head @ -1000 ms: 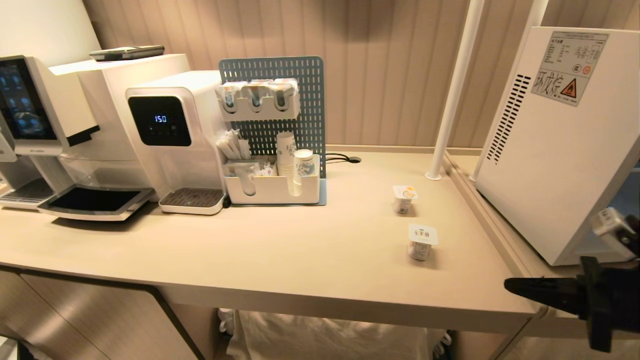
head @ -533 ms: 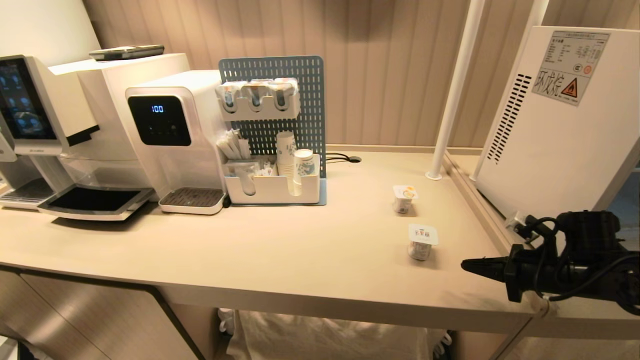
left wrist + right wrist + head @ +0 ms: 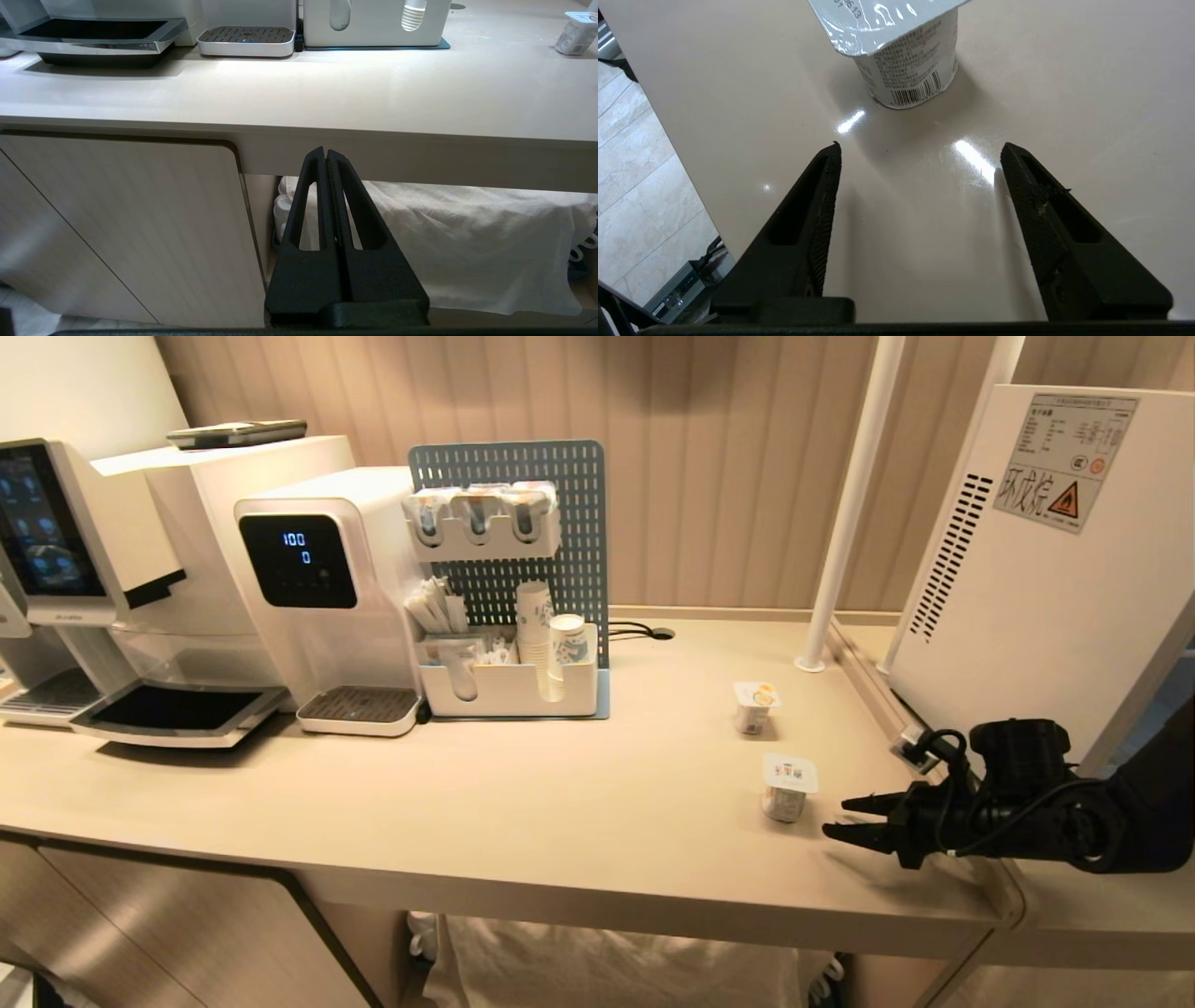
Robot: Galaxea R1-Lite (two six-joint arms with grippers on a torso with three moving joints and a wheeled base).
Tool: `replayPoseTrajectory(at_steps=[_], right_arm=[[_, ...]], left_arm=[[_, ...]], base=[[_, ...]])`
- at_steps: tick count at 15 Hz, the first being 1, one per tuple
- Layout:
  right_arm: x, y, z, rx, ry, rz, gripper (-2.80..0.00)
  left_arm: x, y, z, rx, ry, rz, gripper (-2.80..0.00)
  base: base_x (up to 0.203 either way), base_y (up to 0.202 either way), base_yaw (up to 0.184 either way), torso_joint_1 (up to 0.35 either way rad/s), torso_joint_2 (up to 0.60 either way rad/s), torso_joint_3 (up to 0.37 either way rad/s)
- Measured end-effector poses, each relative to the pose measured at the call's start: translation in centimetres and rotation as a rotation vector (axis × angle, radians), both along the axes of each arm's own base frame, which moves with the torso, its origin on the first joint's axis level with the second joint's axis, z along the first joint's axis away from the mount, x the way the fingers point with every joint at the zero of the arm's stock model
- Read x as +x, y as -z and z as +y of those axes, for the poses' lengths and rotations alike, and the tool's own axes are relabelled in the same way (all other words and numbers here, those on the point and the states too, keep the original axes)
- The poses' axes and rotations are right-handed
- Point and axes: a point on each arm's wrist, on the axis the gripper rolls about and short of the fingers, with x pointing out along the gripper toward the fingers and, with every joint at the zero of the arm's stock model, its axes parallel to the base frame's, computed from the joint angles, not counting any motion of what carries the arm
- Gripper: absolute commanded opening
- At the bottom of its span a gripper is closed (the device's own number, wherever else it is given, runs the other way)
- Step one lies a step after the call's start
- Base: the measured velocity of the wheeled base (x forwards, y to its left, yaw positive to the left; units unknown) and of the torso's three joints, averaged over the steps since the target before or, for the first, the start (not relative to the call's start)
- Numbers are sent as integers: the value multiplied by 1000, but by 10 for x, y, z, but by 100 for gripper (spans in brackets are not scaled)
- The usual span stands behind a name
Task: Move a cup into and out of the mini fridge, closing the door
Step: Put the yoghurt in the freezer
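The right gripper (image 3: 848, 819) stood released at the cup's (image 3: 787, 788) four o'clock, apparently just apart. The left gripper (image 3: 326, 158) hung clenched below the counter (image 3: 299, 93).

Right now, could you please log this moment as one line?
right gripper: open, aimed at near cup, not touching | left gripper: shut, parked below counter | far cup: untouched

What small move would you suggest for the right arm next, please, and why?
Probably ease the right gripper forward until its open fingers straddle the nearer small white foil-lidded cup. The cup stands upright on the beige counter just ahead of the fingertips, apart from them, and nothing is held yet.
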Motion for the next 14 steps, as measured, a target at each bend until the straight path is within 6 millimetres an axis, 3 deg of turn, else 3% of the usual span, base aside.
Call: replayPoseTrajectory(at_steps=[8,14], right_arm=[[18,-17,32,54,-34,-1,0],[40,-11,37,-6,29,-35,0]], left_arm=[[0,0,0,0,1,0,-280],[0,0,0,0,1,0,-280]], base=[[0,0,0,0,0,0],[0,0,0,0,0,0]])
